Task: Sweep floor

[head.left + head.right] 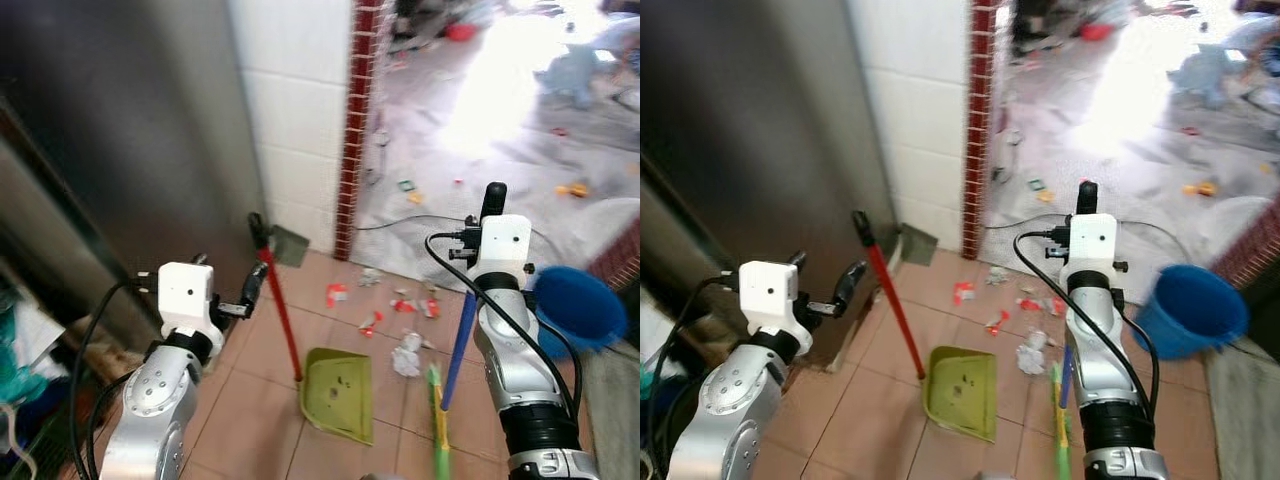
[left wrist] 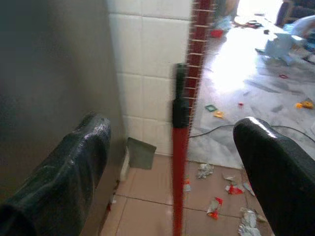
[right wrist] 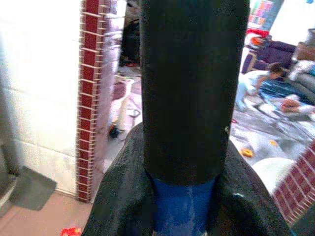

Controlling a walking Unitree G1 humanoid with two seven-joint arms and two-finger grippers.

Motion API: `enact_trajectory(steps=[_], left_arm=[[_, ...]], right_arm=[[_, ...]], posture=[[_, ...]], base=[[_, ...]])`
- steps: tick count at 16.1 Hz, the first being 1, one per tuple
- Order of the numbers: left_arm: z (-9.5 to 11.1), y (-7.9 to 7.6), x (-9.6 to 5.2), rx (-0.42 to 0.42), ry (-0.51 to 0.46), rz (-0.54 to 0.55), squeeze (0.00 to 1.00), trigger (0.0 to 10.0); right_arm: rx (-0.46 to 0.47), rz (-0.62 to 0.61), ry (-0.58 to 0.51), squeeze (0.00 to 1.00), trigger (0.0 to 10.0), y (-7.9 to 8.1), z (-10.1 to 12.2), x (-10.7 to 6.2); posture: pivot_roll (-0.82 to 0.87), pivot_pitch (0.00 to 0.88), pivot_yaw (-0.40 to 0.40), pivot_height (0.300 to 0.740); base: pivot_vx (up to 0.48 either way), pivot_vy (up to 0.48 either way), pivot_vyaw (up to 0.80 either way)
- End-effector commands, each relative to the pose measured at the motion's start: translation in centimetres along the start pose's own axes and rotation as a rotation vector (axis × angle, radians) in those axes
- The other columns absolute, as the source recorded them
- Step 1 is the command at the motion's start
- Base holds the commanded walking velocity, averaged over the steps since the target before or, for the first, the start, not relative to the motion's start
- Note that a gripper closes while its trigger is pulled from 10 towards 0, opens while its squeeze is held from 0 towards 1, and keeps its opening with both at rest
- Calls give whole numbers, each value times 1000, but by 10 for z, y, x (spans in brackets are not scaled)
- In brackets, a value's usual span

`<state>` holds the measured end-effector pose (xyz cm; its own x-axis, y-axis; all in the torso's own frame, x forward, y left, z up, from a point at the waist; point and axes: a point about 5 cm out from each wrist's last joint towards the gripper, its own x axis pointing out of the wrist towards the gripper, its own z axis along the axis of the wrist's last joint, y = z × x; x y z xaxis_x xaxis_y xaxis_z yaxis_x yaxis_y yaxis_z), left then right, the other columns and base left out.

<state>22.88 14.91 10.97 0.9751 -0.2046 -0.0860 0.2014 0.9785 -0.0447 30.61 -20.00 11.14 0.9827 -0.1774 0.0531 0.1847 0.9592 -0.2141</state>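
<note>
Right claw (image 1: 490,200) pinches broom (image 1: 458,345). Left claw (image 1: 250,290) spread beside red dustpan handle (image 1: 280,315), not gripping. Handle could tip, dustpan (image 1: 338,395) slide from trash (image 1: 405,355).

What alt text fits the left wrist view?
The left gripper is open short of the upright red dustpan handle with a black tip, fingers apart either side. Behind: white tiled wall, scattered litter scraps on terracotta floor tiles.
</note>
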Motion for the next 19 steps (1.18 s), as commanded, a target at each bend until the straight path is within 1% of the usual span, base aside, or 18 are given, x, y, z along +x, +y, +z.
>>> enact_trajectory(steps=[1, 4, 6, 7, 11, 13, 15, 17, 19], left_arm=[[1, -1, -1, -7, -2, -8, 0, 10000], [0, -5, -3, -8, 7, -23, 0, 10000], [-1, -6, -3, 9, 17, -23, 0, 10000], [-1, -6, -4, -1, 14, -22, 0, 10000], [-5, -6, -7, 15, 34, -8, 0, 10000], [-8, -5, -9, 35, 60, 26, 0, 10000], [-14, -4, -10, 25, 101, 51, 0, 10000], [-23, -1, -8, 25, 156, 44, 0, 10000], [-22, -1, -3, 17, 135, 27, 0, 10000]], right_arm=[[-3, 11, -41, 0, 10000, 2, 10, 5], [-4, 15, -39, 0, 10000, 2, 10, 5], [-6, 15, -37, 0, 10000, 2, 10, 5], [-6, 15, -37, 0, 10000, 2, 10, 4], [-7, 16, -32, 0, 10000, 1, 8, 3], [-9, 17, -29, 0, 10000, 1, 8, 2], [-9, 21, -28, 0, 10000, 2, 8, 2], [-6, 24, -28, 0, 10000, 3, 9, 2], [-4, 22, -24, 0, 10000, 2, 8, 2]], posture=[[-81, 0, -3, 740], [-82, 0, -4, 740], [-84, 0, -3, 740], [-85, 0, -2, 740], [-88, 0, -2, 740], [-87, 0, -2, 740], [-84, 0, -7, 740], [-85, 0, -7, 740], [-87, 0, -5, 740]], base=[[315, 0, 0], [346, 0, 0], [0, 0, 0], [0, 0, 0], [0, 0, 0], [0, 0, 0], [0, 0, 0], [0, 0, 0], [0, 0, 0]])
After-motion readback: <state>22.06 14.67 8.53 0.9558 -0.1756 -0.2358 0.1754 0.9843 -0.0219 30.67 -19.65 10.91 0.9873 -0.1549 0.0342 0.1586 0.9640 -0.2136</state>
